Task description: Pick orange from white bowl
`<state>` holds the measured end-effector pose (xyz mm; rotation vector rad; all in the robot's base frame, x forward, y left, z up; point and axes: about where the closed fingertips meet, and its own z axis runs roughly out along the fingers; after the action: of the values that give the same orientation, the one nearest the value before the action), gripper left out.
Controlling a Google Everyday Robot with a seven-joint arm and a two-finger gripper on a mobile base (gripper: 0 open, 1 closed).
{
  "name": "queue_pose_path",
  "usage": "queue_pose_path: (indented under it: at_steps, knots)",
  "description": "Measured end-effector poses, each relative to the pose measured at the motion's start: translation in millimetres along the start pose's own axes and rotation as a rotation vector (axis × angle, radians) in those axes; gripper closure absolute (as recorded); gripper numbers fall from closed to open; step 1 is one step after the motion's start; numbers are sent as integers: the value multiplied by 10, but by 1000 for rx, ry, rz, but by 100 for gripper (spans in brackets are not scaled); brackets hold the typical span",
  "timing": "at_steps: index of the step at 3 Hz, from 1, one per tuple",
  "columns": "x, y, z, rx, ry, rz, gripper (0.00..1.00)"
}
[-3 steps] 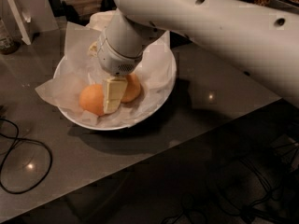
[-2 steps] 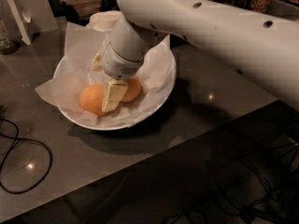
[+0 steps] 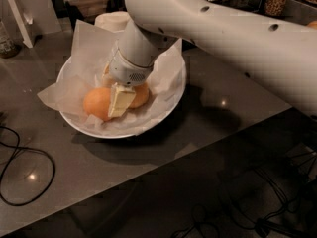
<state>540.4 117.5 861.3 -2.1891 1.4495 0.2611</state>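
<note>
The white bowl is wide and shallow, lined with crinkled white paper, and sits on the grey table left of centre. Two oranges lie in it: one at the left, and one at the right that is partly hidden under the wrist. My gripper reaches down into the bowl from the upper right. Its cream tip is down between the two oranges and touches or nearly touches both. The big white arm covers the back right of the bowl.
A smaller white domed dish stands just behind the bowl. A black cable loops on the table at the front left. A white card stand and a glass are at the far left. The table's front edge runs diagonally.
The arm has shifted slightly to the right. The gripper stays low in the bowl between the oranges. The oranges have not moved.
</note>
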Motion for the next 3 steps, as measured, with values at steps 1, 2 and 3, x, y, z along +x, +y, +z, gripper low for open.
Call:
queue_pose_path:
  at_steps: [1, 2, 3]
  knots:
    - [75, 16, 120, -40, 6, 22, 28]
    - [91, 12, 170, -57, 8, 27, 28]
    - [77, -3, 198, -71, 10, 26, 29]
